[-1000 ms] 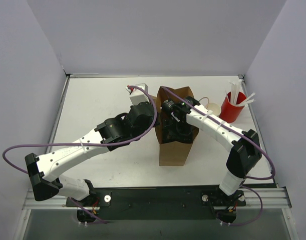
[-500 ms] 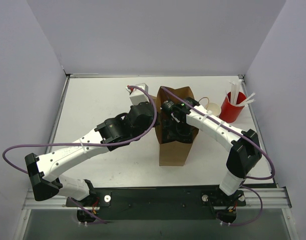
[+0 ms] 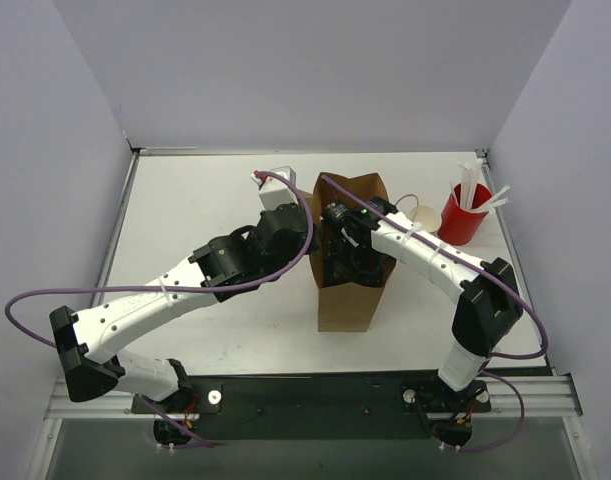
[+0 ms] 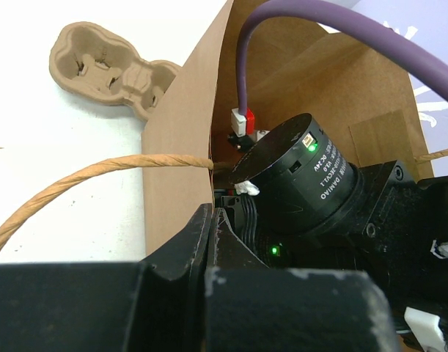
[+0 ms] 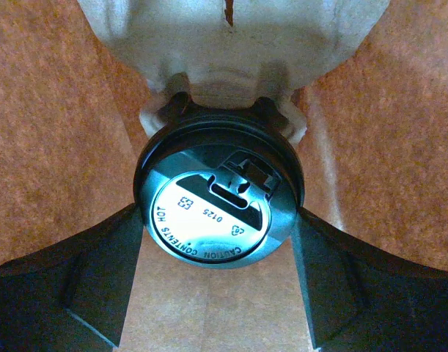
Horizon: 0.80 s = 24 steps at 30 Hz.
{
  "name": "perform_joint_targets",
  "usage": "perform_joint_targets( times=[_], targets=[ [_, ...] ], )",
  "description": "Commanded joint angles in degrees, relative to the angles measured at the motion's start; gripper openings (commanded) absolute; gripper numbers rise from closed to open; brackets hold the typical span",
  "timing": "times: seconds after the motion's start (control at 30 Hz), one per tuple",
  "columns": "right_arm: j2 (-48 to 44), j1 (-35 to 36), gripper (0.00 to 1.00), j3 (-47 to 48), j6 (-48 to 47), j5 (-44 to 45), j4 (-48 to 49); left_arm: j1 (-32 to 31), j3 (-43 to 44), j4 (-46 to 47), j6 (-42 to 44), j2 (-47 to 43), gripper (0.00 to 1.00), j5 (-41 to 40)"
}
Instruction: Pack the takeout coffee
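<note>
The takeout coffee shows its round black lid [image 5: 218,213] in the right wrist view, inside the brown paper bag [image 3: 347,300]. My right gripper [image 5: 218,217] reaches down into the bag and is shut on the takeout coffee, one finger against each side of the lid. A pale moulded shape [image 5: 231,44] lies just beyond the cup; the cup's brown body is hidden under the lid. My left gripper [image 4: 213,213] is shut on the bag's left rim, beside the twisted paper handle [image 4: 99,172]. From above, the right gripper is seen inside the bag.
A red cup with white sticks [image 3: 463,215] stands at the back right, a tan paper cup [image 3: 422,214] next to it. A moulded pulp carrier [image 4: 110,66] lies on the white table outside the bag. The bag's walls [image 5: 55,132] close in around the right gripper.
</note>
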Motion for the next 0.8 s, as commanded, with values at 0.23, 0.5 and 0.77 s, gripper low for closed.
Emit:
perform_joint_targets(
  times=[0.23,0.5,0.77],
  targets=[
    [-0.71,-0.45,0.4,-2.52,0.02,2.97,0.81,0.15,3.58,-0.4,1.19,-0.43,0.0,-0.23],
    [-0.18,-0.45,0.4,-4.01,-0.15,3.32,1.6,0.06,3.5,-0.49,1.28,-0.35,0.0,-0.32],
    [0.0,-0.45,0.4,-5.68,-0.07,3.23,2.83,0.15,3.23,-0.4,0.92,-0.08,0.0,-0.14]
  ],
)
